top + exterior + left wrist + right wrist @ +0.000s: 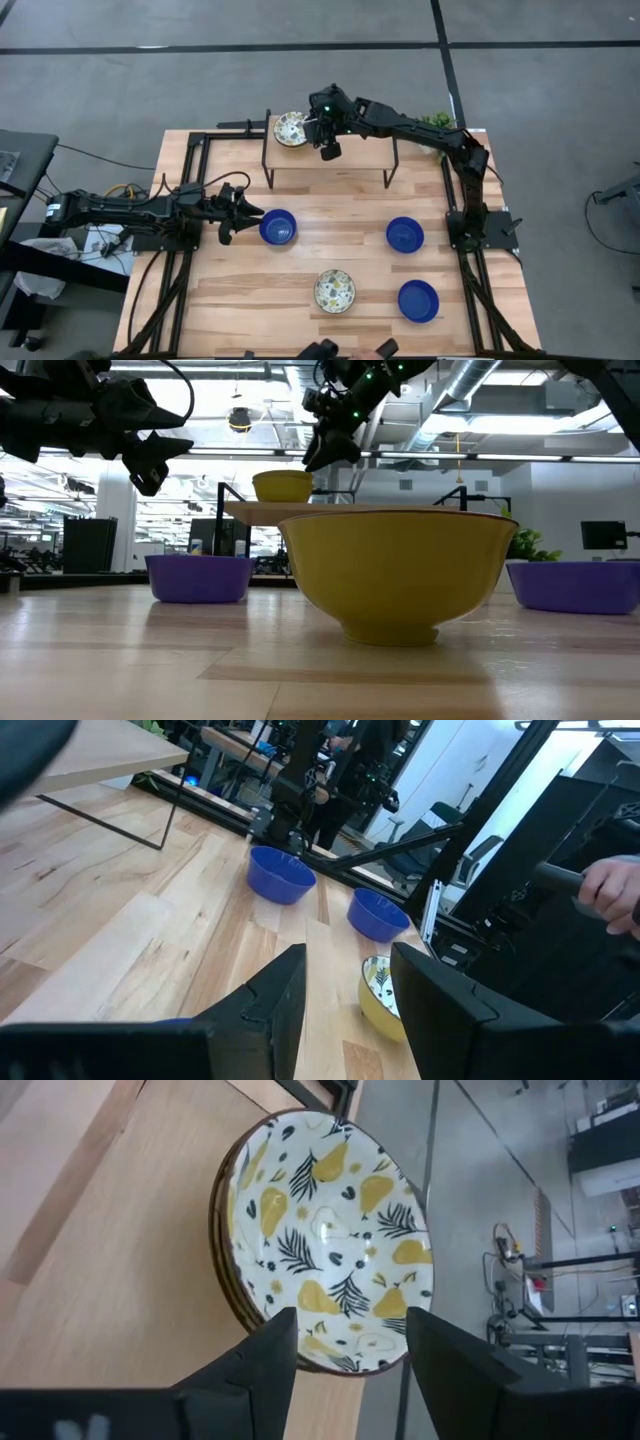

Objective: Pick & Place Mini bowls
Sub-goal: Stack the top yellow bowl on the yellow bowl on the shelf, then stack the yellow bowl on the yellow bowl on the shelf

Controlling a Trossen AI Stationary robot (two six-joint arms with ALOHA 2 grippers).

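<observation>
Patterned bowl (325, 1240) on shelf (330, 150) | right fingers (345, 1355) apart, empty | left fingers (345, 1000) apart, empty

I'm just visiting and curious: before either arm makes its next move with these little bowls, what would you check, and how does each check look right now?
1. Right gripper near the patterned bowl on the raised wooden shelf: ok, beside it.
2. Right jaws open and empty: ok.
3. Stack under that patterned bowl: the right wrist view shows extra rims beneath; how many, cannot tell.
4. Left gripper near the glossy blue bowl on the left: ok, higher than the bowl and to its left, not touching.
5. Left jaws empty: ok, apart with nothing between them.
6. Other bowls upright: ok, two more blue bowls and a patterned bowl on the table.
</observation>
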